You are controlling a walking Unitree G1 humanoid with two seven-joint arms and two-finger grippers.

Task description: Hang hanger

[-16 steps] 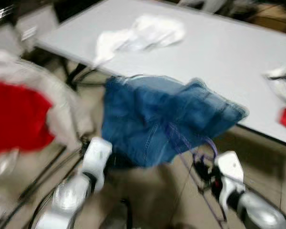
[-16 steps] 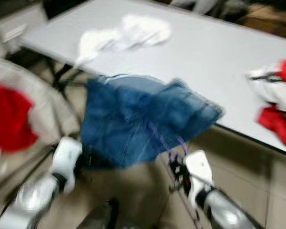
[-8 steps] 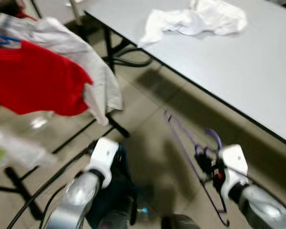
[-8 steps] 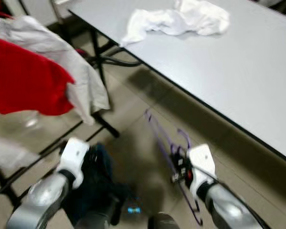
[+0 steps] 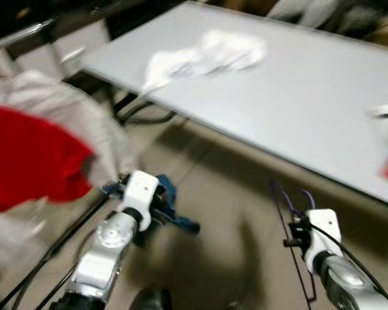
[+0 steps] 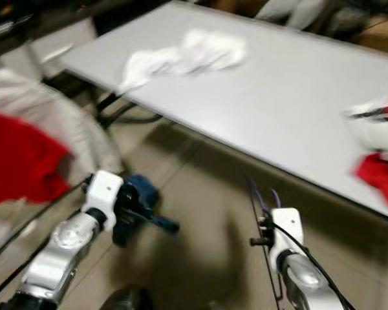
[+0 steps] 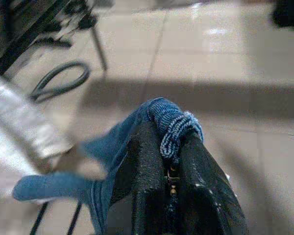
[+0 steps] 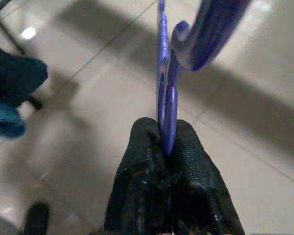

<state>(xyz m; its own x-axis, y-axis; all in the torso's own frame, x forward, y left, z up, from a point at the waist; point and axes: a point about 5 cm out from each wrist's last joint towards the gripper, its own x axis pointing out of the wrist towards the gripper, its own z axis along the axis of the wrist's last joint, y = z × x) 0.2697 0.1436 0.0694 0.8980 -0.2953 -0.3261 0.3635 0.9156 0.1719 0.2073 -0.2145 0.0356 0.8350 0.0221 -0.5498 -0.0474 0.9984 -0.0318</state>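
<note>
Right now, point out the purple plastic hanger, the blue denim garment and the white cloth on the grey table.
purple plastic hanger (image 8: pixel 167 105), right wrist view, its neck.
blue denim garment (image 7: pixel 174 128), left wrist view, its clamped hem.
white cloth (image 5: pixel 207 53), left eye view, its middle.

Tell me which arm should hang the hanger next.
Right. The right gripper is already shut on the purple hanger, while the left gripper is clamped on the jeans.
</note>
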